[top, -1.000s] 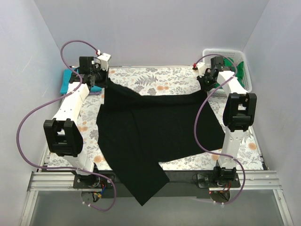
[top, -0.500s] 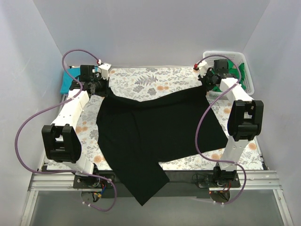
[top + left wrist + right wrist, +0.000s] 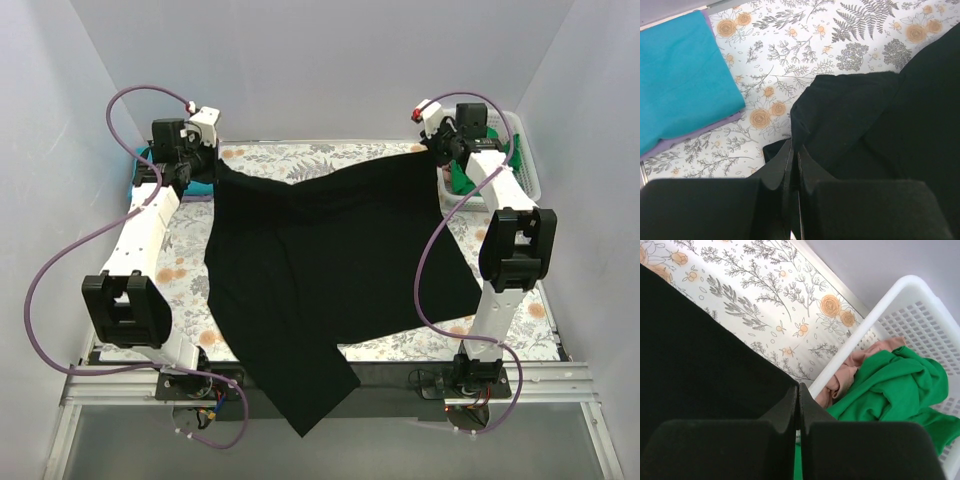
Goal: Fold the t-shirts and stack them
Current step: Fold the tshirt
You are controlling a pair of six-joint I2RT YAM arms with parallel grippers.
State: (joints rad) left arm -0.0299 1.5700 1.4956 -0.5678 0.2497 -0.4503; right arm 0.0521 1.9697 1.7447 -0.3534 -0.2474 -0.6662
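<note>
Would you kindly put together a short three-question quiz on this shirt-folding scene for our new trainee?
1. True or false: the large black cloth t-shirt spills past the near edge of the floral fern-print table cover.
2. What lies directly under the folded teal cloth shirt? A: a lavender cloth shirt. B: a green cloth shirt. C: a white plastic basket.
3. What are the left gripper and the right gripper each shut on?

Key
1. True.
2. A.
3. The black t-shirt, one at each far corner.
</note>
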